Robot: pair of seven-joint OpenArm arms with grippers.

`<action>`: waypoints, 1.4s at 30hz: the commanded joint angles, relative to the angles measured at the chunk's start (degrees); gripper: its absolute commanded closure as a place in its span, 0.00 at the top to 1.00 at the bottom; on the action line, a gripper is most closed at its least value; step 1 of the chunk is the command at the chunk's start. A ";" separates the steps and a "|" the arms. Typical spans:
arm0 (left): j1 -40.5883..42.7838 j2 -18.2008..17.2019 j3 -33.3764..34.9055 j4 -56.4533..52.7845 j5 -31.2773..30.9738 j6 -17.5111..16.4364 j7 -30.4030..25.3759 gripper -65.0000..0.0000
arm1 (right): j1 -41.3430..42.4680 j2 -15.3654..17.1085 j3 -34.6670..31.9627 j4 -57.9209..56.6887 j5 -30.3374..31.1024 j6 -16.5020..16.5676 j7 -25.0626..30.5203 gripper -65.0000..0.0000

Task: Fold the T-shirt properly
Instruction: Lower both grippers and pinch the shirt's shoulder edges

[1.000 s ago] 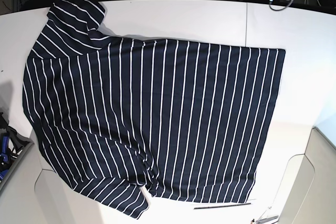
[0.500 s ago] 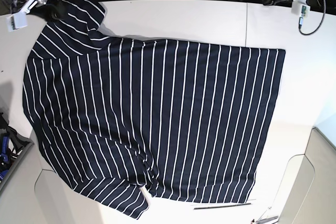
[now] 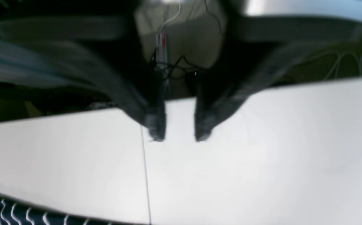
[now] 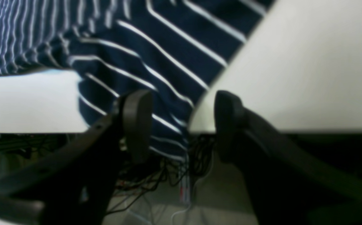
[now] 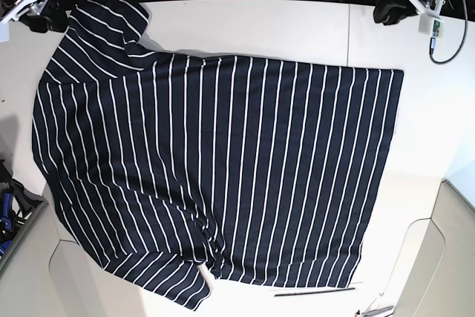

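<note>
The T-shirt [image 5: 215, 168] lies spread flat across the white bench [image 5: 252, 27], covering most of it, stripes running near to far. One sleeve reaches the far left corner and droops over the bench edge; the other sleeve lies at the near side. The hem sits toward the right. The right hand [image 4: 181, 125] hangs at that far left sleeve with its fingers apart, gripping nothing, the striped cloth showing between them. The left hand [image 3: 177, 136] hovers over bare bench at the far right, fingers slightly apart and empty, well clear of the shirt
</note>
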 commanded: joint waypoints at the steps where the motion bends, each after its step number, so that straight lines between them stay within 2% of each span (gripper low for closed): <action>1: 0.24 -0.48 -0.42 0.83 -0.74 -0.57 -1.01 0.38 | 0.39 0.81 0.61 -0.52 0.66 0.13 1.31 0.49; 3: -0.48 -0.48 -0.42 0.83 -0.61 -0.57 -1.01 0.44 | 1.95 0.81 0.61 -2.84 0.48 0.15 1.31 0.49; 8: -0.79 -1.18 -0.42 0.83 -0.42 -0.48 -1.03 0.46 | 5.57 0.79 0.46 -5.73 0.52 1.33 -0.22 0.49; 11: -1.18 -2.29 -0.42 0.83 -0.15 0.28 -0.98 0.53 | 6.84 0.81 0.33 -6.86 1.05 1.38 -0.42 0.49; 13: -2.01 -2.80 -0.42 0.83 0.92 0.31 -0.55 0.58 | 6.91 0.79 0.33 -7.78 2.34 1.40 -0.39 0.49; 16: -3.76 -3.61 -0.42 0.83 0.90 0.50 1.44 0.59 | 6.91 0.79 0.33 -9.09 2.91 1.42 -0.63 0.49; 19: -5.29 -4.55 -0.42 0.81 0.90 2.73 2.56 0.59 | 6.88 0.76 0.33 -10.12 2.91 1.42 -0.61 0.49; 24: -6.78 -6.56 -0.42 0.76 0.85 3.19 2.45 0.70 | 6.88 0.76 0.33 -12.46 3.67 1.55 -0.63 0.49; 29: -9.16 -8.28 -0.42 -0.35 0.90 5.49 2.43 0.70 | 6.91 0.72 0.07 -12.83 4.61 2.08 -1.01 0.49; 35: -14.49 -9.60 -0.42 -6.67 0.02 5.46 2.38 0.70 | 6.91 0.61 -1.20 -12.83 5.46 2.10 -1.01 0.49; 42: -19.76 -10.14 -0.35 -14.27 -2.36 5.42 2.91 0.70 | 7.13 0.61 -5.99 -12.83 5.44 2.08 -0.98 0.49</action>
